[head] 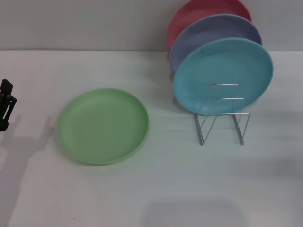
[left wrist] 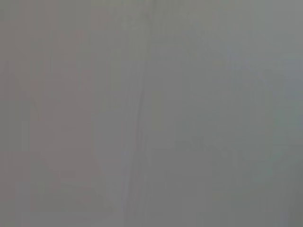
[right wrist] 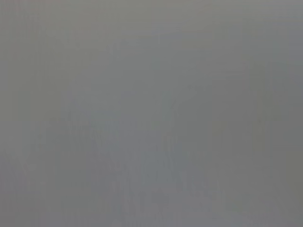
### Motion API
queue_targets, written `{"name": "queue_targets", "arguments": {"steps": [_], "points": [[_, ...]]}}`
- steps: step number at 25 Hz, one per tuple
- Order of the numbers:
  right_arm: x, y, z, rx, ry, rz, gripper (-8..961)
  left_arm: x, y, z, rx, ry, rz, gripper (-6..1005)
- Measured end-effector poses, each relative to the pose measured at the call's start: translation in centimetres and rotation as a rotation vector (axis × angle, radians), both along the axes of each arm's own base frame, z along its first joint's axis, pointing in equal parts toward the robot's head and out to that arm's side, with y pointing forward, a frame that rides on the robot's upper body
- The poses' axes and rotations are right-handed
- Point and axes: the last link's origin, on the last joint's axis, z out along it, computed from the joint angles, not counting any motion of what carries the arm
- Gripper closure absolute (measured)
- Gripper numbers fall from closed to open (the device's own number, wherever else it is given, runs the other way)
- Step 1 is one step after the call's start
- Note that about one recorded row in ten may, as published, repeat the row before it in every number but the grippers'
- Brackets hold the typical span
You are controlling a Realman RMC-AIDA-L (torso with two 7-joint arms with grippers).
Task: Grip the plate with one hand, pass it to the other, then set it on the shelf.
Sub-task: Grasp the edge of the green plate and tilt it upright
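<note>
The light-green plate (head: 103, 126) lies flat on the white table, left of centre in the head view. The silver wire shelf (head: 222, 113) stands to its right, with free loops at its front. At the left edge of the head view a black part of my left gripper (head: 6, 105) shows, well clear of the plate and touching nothing. My right gripper is out of view. Both wrist views show only plain grey.
A sky-blue plate (head: 223, 73), a lavender plate (head: 208, 33) and a pink plate (head: 199, 12) stand upright in the back of the shelf. The white table (head: 156, 189) stretches toward the front; a pale wall runs along the back.
</note>
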Motion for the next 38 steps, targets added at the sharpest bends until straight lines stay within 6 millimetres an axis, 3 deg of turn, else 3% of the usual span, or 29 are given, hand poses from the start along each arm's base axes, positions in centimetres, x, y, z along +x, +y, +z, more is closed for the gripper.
{"name": "queue_targets", "arguments": {"steps": [8,12,20,22,27,38], "points": [[0.0,0.1,-0.1,-0.003,0.004,-0.001,343,1.1,0.5,1.4,-0.056,-0.072,-0.155,186],[0.0,0.1,-0.2,-0.006,0.006,-0.004,342,2.6,3.2,3.1,-0.268,-0.196,-0.308,186],[0.0,0.1,-0.2,-0.007,0.006,-0.004,342,6.4,7.2,5.2,-0.613,-0.170,-0.440,187],[0.0,0.1,-0.2,-0.007,0.006,-0.004,342,7.8,8.4,5.9,-0.730,-0.168,-0.435,187],[0.0,0.2,-0.2,-0.011,0.005,-0.007,343,9.7,9.2,6.8,-0.839,-0.120,-0.435,187],[0.0,0.4,-0.2,-0.017,0.005,-0.010,342,11.4,10.9,8.8,-1.020,0.001,-0.235,187]]}}
